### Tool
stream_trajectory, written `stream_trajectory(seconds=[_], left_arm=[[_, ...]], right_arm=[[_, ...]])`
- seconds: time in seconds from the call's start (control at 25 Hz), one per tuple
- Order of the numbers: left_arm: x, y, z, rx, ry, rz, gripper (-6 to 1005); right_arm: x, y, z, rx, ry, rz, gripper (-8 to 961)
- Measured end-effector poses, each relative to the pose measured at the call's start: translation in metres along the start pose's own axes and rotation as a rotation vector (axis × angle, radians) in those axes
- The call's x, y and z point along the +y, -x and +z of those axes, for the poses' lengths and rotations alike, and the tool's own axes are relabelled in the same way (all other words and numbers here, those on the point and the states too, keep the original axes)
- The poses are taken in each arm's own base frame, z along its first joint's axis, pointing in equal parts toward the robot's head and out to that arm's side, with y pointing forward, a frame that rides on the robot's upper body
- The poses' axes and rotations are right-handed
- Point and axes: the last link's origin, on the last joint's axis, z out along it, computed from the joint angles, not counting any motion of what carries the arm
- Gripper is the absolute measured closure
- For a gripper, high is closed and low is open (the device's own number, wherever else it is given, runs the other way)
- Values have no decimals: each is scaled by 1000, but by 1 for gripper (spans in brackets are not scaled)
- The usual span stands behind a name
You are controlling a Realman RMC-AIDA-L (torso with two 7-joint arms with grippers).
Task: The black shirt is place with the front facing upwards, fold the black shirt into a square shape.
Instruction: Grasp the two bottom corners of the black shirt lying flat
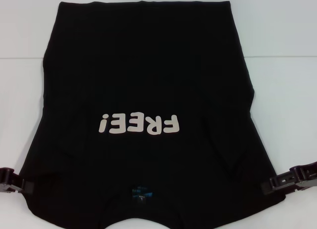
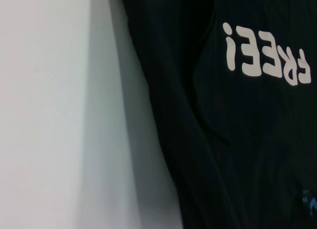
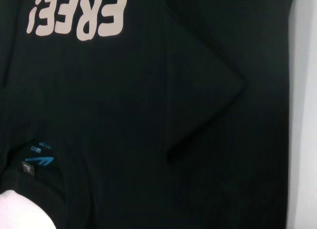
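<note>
Item: black shirt (image 1: 148, 80), one piece, spread flat and front side up on a white table (image 1: 282, 30), covering most of the surface between the two arms. Cream "FREE!" lettering (image 1: 138, 124) lies across the chest and reads inverted from the head camera; the collar end is nearest the robot, with a small blue neck label (image 1: 140, 193) just inside the neckline, and the hem lies at the far end. Both sleeves appear folded inward over the body; on the right side a sleeve panel forms a pointed flap (image 3: 208, 85) lying on the front. Left gripper (image 1: 15, 178): at the near left edge of the shirt, touching or overlapping the cloth at the shoulder; whether its fingers are apart or closed cannot be told. Right gripper (image 1: 290, 178): at the near right edge, its tip over the shoulder margin; finger state likewise cannot be told. Containers: none recorded.
</note>
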Motion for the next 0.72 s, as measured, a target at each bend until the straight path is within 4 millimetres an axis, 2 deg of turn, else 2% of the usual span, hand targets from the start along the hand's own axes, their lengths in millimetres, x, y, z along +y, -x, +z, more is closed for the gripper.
stream_trajectory(seconds=[0.72], left_arm=[[1, -1, 0, 1, 0, 2, 950]], right_arm=[[10, 2, 11, 30, 23, -32, 57]])
